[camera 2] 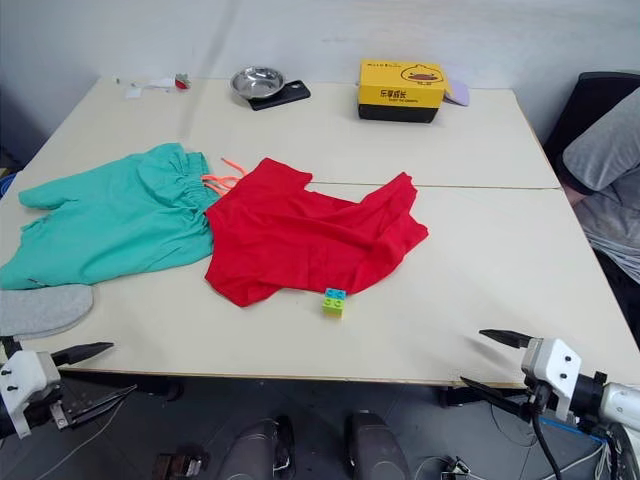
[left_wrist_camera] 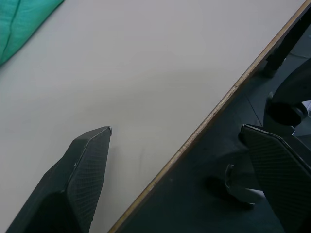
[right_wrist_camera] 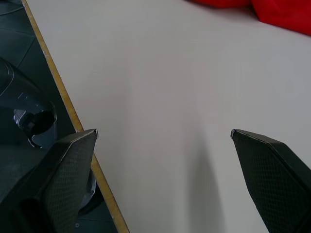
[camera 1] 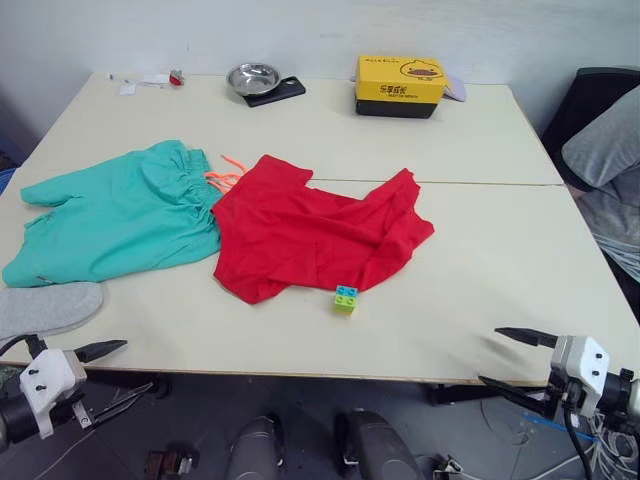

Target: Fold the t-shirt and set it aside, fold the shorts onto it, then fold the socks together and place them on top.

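Left eye view: the t-shirt point(camera 1: 318, 237) is lying crumpled and unfolded at the middle of the table point(camera 1: 480, 290), its edge touching the shorts point(camera 1: 120, 213) on its left; a sock point(camera 1: 45, 307) is lying at the near left edge. Both claws, left gripper point(camera 1: 115, 370) and right gripper point(camera 1: 513, 358), are being held spread wide and empty at the near edge. Folding is judged not yet begun; a reach forward to the toy blocks by the t-shirt is being called for next.
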